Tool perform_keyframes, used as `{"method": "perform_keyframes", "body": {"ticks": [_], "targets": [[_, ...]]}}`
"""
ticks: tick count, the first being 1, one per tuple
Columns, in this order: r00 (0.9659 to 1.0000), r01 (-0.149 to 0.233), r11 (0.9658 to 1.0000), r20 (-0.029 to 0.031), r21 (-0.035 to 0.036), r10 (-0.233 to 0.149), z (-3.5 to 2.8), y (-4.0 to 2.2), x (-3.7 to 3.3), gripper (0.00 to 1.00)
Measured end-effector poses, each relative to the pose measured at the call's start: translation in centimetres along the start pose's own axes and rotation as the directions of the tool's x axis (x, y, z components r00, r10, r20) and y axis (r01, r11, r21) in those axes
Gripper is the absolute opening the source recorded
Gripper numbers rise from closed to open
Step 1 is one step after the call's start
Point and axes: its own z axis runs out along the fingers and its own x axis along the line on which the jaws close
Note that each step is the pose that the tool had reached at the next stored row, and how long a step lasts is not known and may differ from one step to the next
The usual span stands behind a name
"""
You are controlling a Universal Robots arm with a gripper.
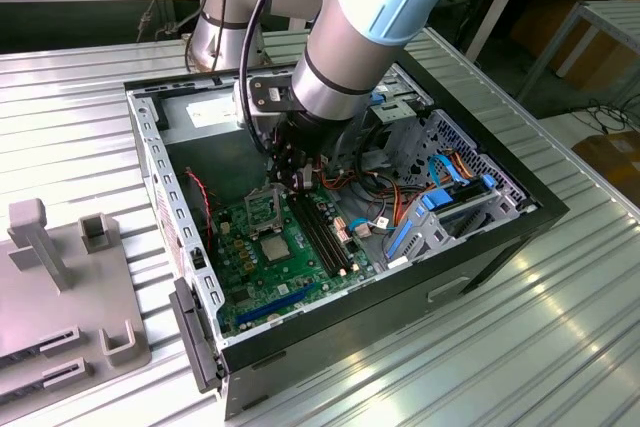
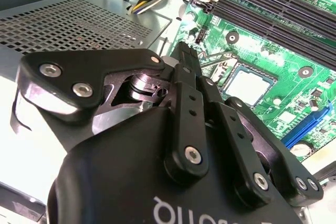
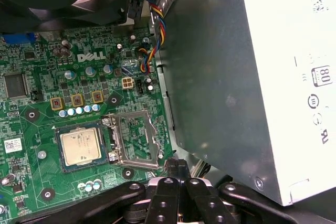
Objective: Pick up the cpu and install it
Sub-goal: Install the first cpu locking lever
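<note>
I see the cpu (image 3: pixel 80 146) lying flat in its socket on the board (image 3: pixel 31 124), frame (image 3: pixel 135 141) open beside it. My gripper (image 3: pixel 177 167) hangs above, fingers together, holding nothing.

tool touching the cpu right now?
Apart. In the first wrist view the cpu lies in its socket with bare green board between it and the shut tool, which sits beside the open socket frame.

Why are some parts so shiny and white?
In the exterior view, overhead light glares off the ribbed metal table. In the second wrist view, the top of the power supply beside the end effector washes out white. In the first wrist view, the cpu reflects softly.
</note>
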Motion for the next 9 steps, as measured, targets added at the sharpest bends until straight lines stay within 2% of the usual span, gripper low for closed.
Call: {"method": "perform_keyframes", "body": {"ticks": [9], "targets": [[1.0000,0.000,1.0000,-0.0015,0.0001,0.000,-0.03,0.00,0.01,0.11]]}}
